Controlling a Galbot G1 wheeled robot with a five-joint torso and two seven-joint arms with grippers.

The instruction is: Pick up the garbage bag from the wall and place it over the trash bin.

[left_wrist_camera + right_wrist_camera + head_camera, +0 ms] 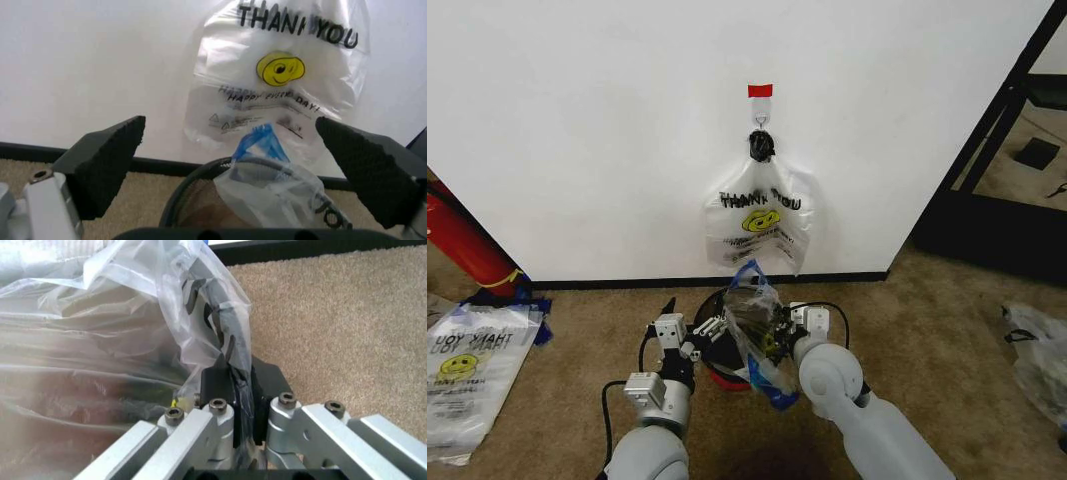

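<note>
The garbage bag [755,325], a clear crinkly plastic bag with blue patches and dark lettering, is off the wall and bunched over the trash bin [719,352], its top rising in a blue peak just in front of the black baseboard [607,283] and its lower end drooping toward the carpet [567,350] on the bin's right side. In the left wrist view the bag [273,187] lies across the far part of the bin's dark rim [183,192], with brown carpet visible through the open ring beside it. The right gripper [779,325] is pressed into the bag's right edge; the right wrist view shows its black pads [217,385] closed together on a pinch of the film [133,340], which billows away from the fingers. The left gripper [710,327] sits on the bin's left side, low and near the rim, its two dark foam pads [107,162] spread wide apart with nothing between them. Behind the bin, on the white wall [577,130], a second whitish "THANK YOU" smiley bag [760,225] hangs by its knotted black top from a metal hook [760,122] under a small red tape strip [760,90]. Another flat smiley bag [467,375] lies on the carpet far to the left, near a red cylinder [462,240] leaning by the wall.
</note>
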